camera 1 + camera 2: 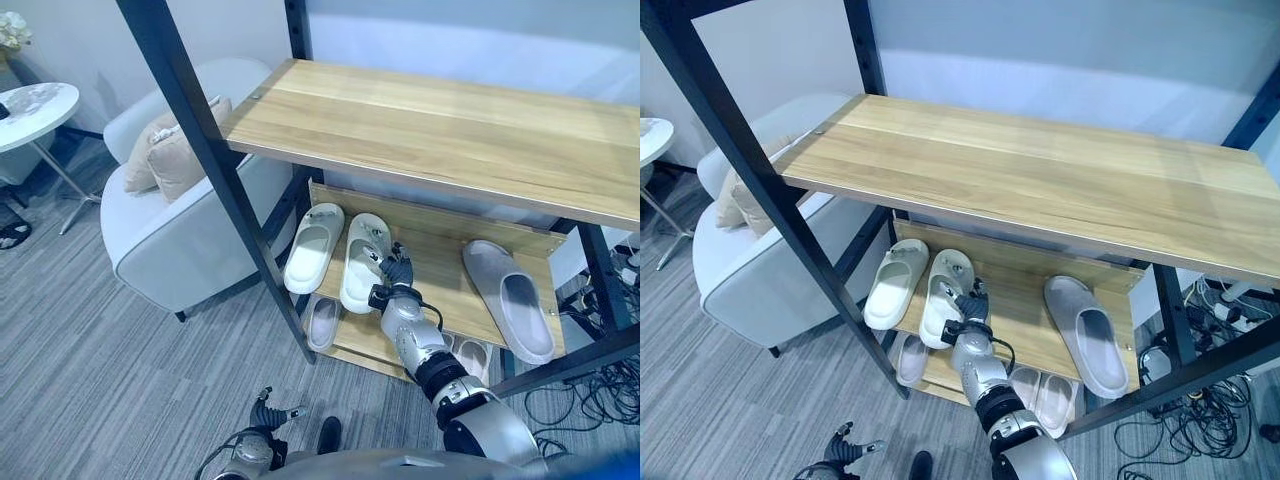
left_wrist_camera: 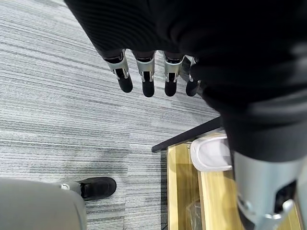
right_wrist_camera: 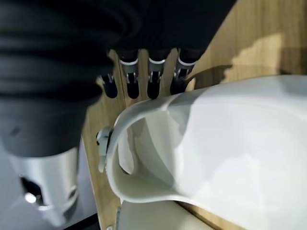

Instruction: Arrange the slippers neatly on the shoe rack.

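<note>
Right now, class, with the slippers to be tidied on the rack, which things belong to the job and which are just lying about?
Belonging to the job:
- wooden shoe rack with black frame
- two cream slippers side by side
- grey slipper, set apart
- right robot hand, on a cream slipper

Just lying about:
- white armchair
- beige cushion
- round white side table

Both eye views look steeply down from head height onto the shoe rack and grey carpet; they share the rack's shelves and armchair, the right eye's framing shifted. Left wrist view points down along the left hand, close, at carpet and a rack corner. Right wrist view sits almost against a white slipper on the wooden shelf.
</note>
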